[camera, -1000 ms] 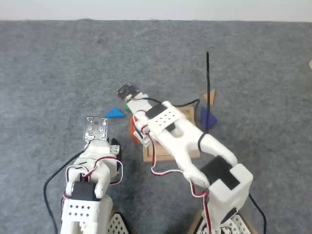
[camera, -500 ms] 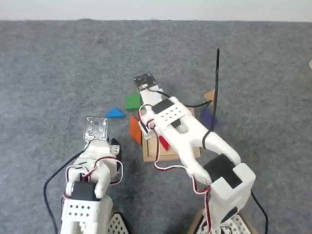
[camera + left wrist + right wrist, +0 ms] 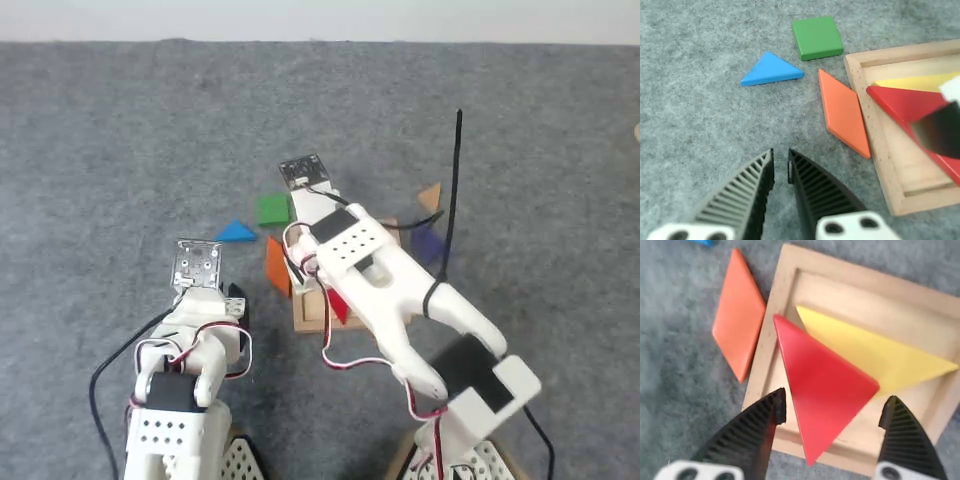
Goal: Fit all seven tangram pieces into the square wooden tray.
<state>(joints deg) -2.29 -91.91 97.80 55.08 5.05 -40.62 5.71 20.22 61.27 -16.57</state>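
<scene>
Right gripper (image 3: 834, 401) gapes over red triangle (image 3: 820, 380) riding the tray (image 3: 860, 282) rim, likely to reseat it; left gripper (image 3: 780, 157) closed, empty.

The left gripper (image 3: 780, 154) hangs over grey carpet (image 3: 700, 50), its ribbed black jaws drawn almost together with a slim gap between them. Beyond it, to the left, lies a blue triangle (image 3: 771, 70); a green square (image 3: 817, 37) sits farther off, to that triangle's right and apart from it. An orange parallelogram (image 3: 844, 113) lies flat just beside the left rim of the square wooden tray (image 3: 875, 145). Inside the tray a red triangle (image 3: 905, 105) points a corner at that rim, with a yellow piece (image 3: 920, 81) touching its far edge. A dark, blurred part of the other arm (image 3: 937, 131) overlaps the red triangle
</scene>
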